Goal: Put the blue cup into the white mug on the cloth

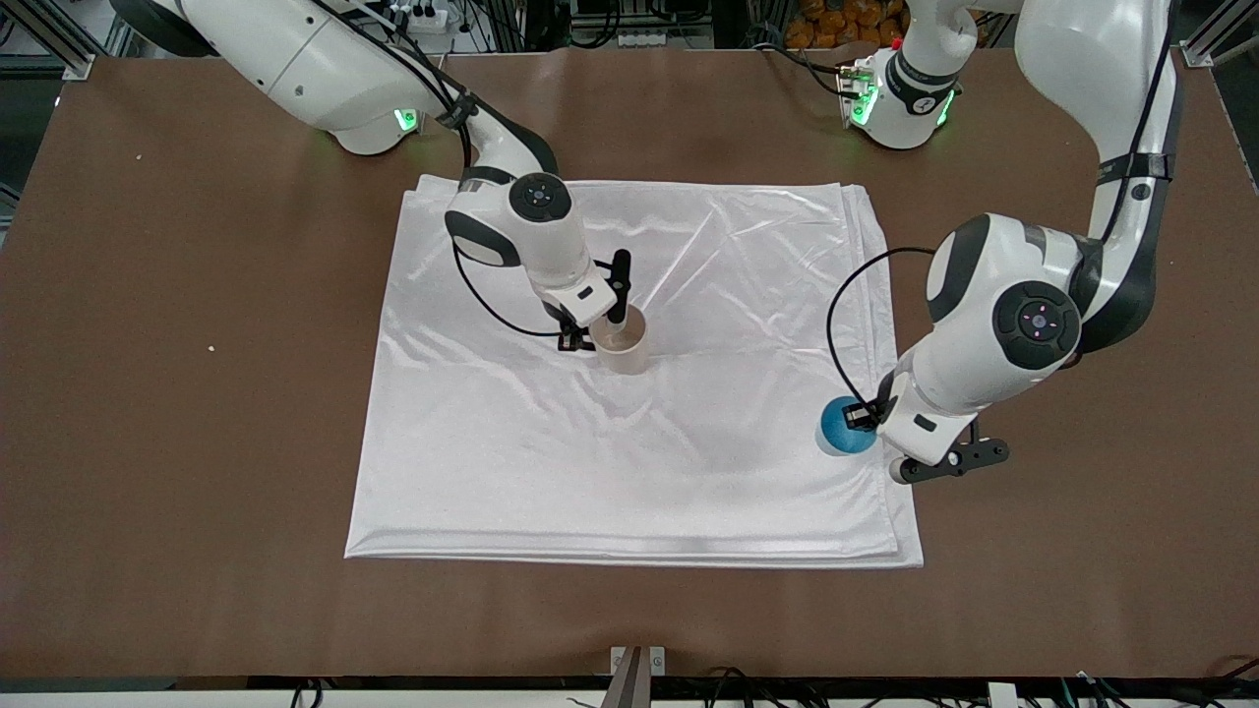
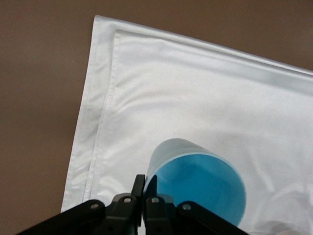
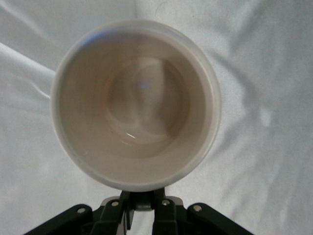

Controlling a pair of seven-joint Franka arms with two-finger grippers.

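- The small light-blue tapered cup (image 1: 846, 426) is held in the air above the large shiny white satin-like cloth (image 1: 629, 462), close to the cloth's edge at the left arm's end, nearer to the front camera than the mug.
- The left claw (image 2: 144, 188) is clamped narrow on the blue cup's rim, one finger inside and one outside the wall.
- The cream-white cylindrical mug (image 1: 622, 344) stands upright near the middle of the cloth, its mouth open and nothing visible inside.
- The right claw (image 3: 141, 197) is pinched narrow on the mug's rim, steadying it.
- Judged risk: a rim pinch is a thin hold, so the cup could tilt or slip out during the carry.
- Judged risk: the cup is only a little narrower than the mug, so a poorly centred descent could catch the mug's rim and tip it, or strike the right claw perched there.
- Judged risk: the slick cloth may let the mug slide if it is nudged.
- Count: one blue cup, one white mug, one cloth, two claws, one brown worktop (image 1: 197, 442).
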